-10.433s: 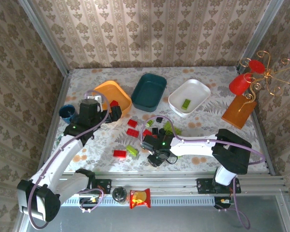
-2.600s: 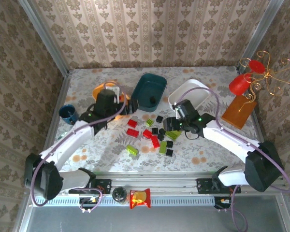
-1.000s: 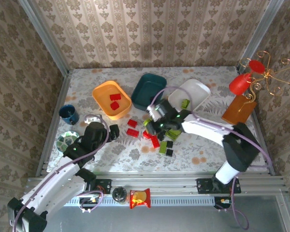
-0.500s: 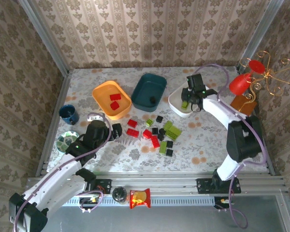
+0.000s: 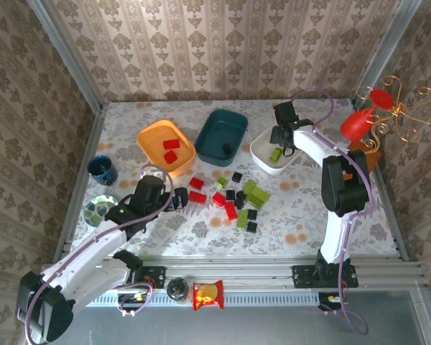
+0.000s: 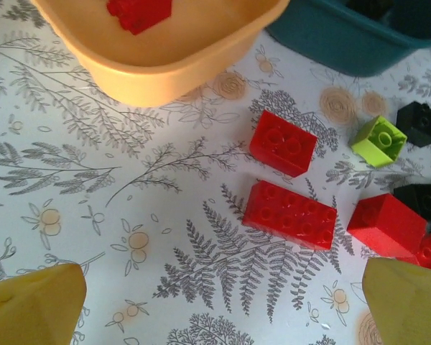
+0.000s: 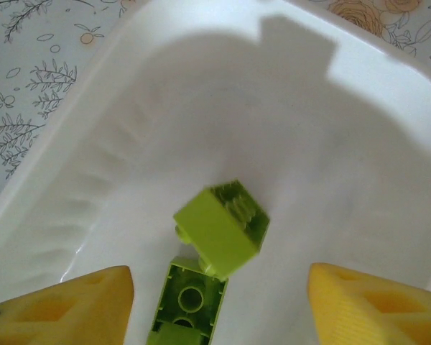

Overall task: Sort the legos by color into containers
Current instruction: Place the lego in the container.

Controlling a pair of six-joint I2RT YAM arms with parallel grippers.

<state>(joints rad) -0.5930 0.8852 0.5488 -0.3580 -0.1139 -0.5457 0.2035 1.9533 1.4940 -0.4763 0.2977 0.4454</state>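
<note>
Bright, even light with soft shadows. A grey shadow crosses the far wall of the white bin; the upper lime brick looks slightly blurred.

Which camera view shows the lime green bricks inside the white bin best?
The right wrist view: it looks into the white bin and shows both lime bricks large. The top external view shows them as a small green speck. The left wrist view faces red bricks beside the orange bin.

Orange bin holds two red bricks; teal bin one black brick; white bin, toward the table's far right, two green bricks; mixed bricks lie loose mid-table.
</note>
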